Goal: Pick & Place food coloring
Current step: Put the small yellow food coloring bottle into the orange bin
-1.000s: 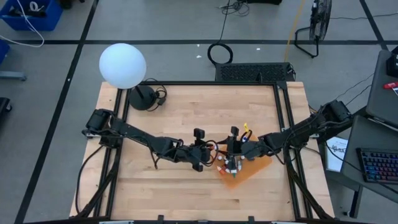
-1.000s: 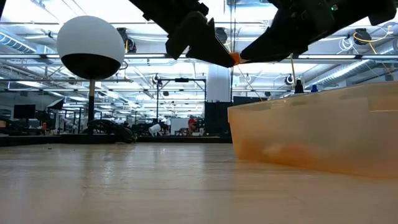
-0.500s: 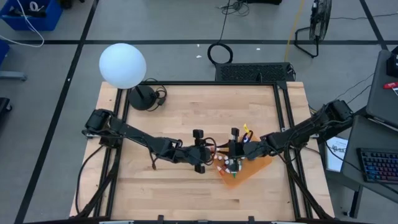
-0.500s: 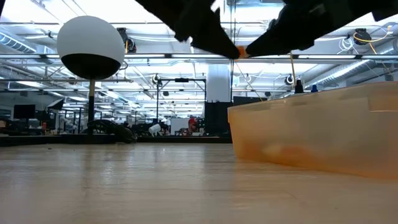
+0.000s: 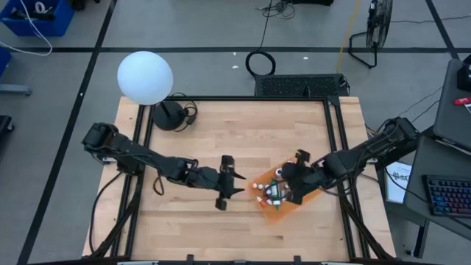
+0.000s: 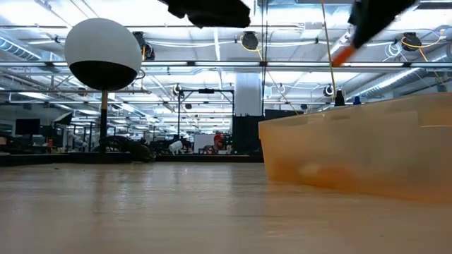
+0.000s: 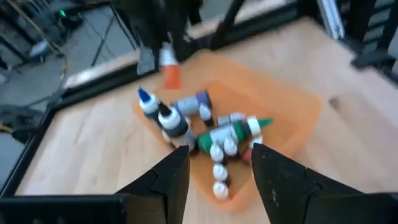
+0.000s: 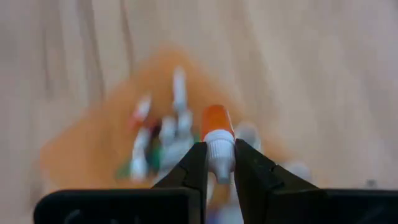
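Over the orange tray (image 5: 274, 212) at the table's near right, my right gripper (image 5: 285, 187) is shut on a tiny orange food coloring bottle (image 8: 217, 127), also seen in the low view as the orange bottle (image 6: 340, 55) high above the tray wall (image 6: 353, 148). Several more food coloring bottles (image 7: 211, 134), with blue, white and green tops, lie in a heap in the tray (image 7: 298, 118). My left gripper (image 7: 214, 168) is open and empty, left of the tray near the table's middle (image 5: 235, 189). My right gripper pinches the bottle's white end (image 8: 219, 154) between its two fingers. The fingers slant down from the table's right side. The orange body (image 8: 217, 123) sticks out past the fingertips, and the bottle is lifted clear above the tray.
A white globe lamp (image 5: 145, 77) on a black base stands at the far left corner. Black frame rails (image 5: 335, 147) run along the table's edges. Bare wood lies in front of and behind the tray.
Both grippers met at the orange bottle above the tray's left rim. My left gripper has let go and pulled back toward the table's left edge. My right gripper has risen, tipped steeper and drawn toward the right edge, carrying the bottle over the tray.
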You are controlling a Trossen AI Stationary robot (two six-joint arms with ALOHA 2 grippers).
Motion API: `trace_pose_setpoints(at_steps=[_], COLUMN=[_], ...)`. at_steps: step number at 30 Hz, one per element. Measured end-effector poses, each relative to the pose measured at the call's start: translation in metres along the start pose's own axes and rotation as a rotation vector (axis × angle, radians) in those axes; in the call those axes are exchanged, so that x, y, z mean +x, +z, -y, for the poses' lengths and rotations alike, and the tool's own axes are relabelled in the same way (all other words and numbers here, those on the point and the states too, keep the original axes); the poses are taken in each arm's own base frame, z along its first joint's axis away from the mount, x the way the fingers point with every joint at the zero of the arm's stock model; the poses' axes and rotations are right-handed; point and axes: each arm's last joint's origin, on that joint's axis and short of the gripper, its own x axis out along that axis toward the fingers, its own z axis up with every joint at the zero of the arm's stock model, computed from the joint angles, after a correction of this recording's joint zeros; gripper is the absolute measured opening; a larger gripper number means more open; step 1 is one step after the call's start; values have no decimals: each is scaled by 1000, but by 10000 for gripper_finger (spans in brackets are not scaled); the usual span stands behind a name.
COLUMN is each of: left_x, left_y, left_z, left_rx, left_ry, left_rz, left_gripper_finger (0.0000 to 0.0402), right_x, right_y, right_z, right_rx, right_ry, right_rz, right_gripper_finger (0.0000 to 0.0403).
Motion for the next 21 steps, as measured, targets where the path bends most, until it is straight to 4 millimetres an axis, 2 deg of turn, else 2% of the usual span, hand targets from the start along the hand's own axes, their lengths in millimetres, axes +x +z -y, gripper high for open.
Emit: trace_pose_setpoints(at_steps=[3, 6, 8, 15, 21], left_x=[-10, -14, -19, -26, -26], left_y=[-13, -24, -32, -46, -48], left_z=[-3, -7, -8, -12, -11], left_rx=[-23, -55, -66, -107, -107], left_ry=[9, 33, 40, 48, 43], left_rz=[35, 95, 110, 155, 153], left_gripper_finger=[176, 177, 177, 177, 177], right_x=[-1, 11, 21, 56, 76], right_y=[-5, -15, -22, -31, -48], right_z=[0, -5, -11, -29, -27], right_rx=[92, 148, 150, 166, 187], right_ry=[-12, -9, -13, 81, 103], right_rz=[-250, -468, -553, -573, -585], right_gripper_finger=[42, 42, 42, 42, 42])
